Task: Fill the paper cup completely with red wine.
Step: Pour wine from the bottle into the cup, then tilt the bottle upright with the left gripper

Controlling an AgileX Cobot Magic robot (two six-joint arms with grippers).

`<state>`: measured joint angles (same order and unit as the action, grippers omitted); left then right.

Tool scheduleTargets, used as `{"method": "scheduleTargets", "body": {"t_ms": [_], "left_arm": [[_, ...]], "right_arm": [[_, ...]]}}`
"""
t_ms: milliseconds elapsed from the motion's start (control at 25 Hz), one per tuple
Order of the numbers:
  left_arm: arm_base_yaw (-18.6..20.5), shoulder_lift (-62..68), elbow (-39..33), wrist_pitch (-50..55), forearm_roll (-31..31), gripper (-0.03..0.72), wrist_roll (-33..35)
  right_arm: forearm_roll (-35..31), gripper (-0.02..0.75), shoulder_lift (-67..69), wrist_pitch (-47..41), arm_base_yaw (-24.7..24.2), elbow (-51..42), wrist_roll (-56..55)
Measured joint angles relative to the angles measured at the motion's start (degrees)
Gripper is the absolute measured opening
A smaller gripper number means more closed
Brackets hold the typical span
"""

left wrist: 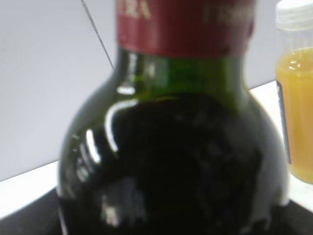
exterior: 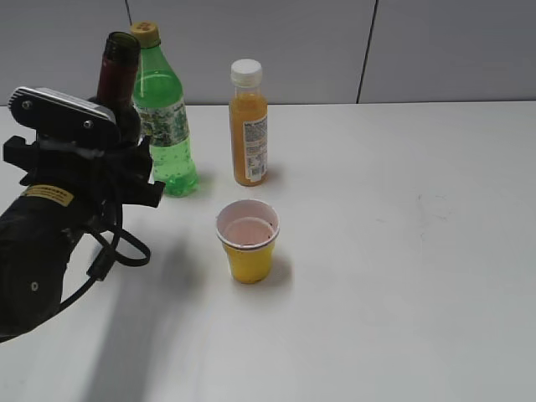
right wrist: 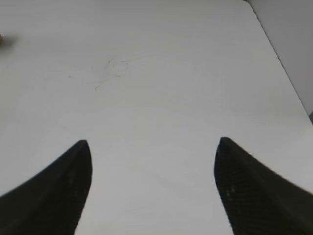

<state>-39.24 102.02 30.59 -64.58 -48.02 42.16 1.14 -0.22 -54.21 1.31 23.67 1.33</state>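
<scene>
**A:** Exterior view first: the white table [exterior: 419,251] takes up nearly everything, and on the left of it is the big black left arm [exterior: 42,243] with its cable looping down.

**B:** And the left gripper [exterior: 126,163]?

**A:** It's up against the wine bottle [exterior: 117,71], whose open neck with a dark red foil band sticks up above the wrist housing. The fingers are clamped on it. From the left wrist camera the wine bottle [left wrist: 171,156] fills the frame, dark green glass at the shoulder, the red wine [left wrist: 186,186] near black below, upright.

**B:** What's beside it?

**A:** The green soda bottle [exterior: 163,117], just to its right and a bit behind, yellow cap on. Then the orange juice bottle [exterior: 249,126], white cap, standing apart further right; its edge shows in the left wrist camera too [left wrist: 296,98].

**B:** The cup?

**A:** The paper cup [exterior: 248,243] stands upright in front of the juice, apart from all the bottles. Its white inside has a pinkish tint with a dark line low down; it is nowhere near full.

**B:** The other arm?

**A:** The right gripper [right wrist: 154,147] hangs over bare table, fingers [right wrist: 58,191] spread wide, holding nothing.
</scene>
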Motion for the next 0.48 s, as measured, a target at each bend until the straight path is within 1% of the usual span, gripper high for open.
{"method": "scheduleTargets", "body": {"t_ms": [240,320,480], "left_arm": [[-0.07,-0.05,-2.04,-0.11,0.01,0.552,0.17],[-0.64,-0.05,-2.79,0.06,-0.3,0.552,0.82],[-2.59,-0.05,-2.93,0.06,-0.52,0.552,4.9]], "right_arm": [[0.0,0.589,0.0,0.0,0.0,0.0,0.0],[0.0,0.589,0.0,0.0,0.0,0.0,0.0],[0.0,0.589,0.0,0.0,0.0,0.0,0.0]]}}
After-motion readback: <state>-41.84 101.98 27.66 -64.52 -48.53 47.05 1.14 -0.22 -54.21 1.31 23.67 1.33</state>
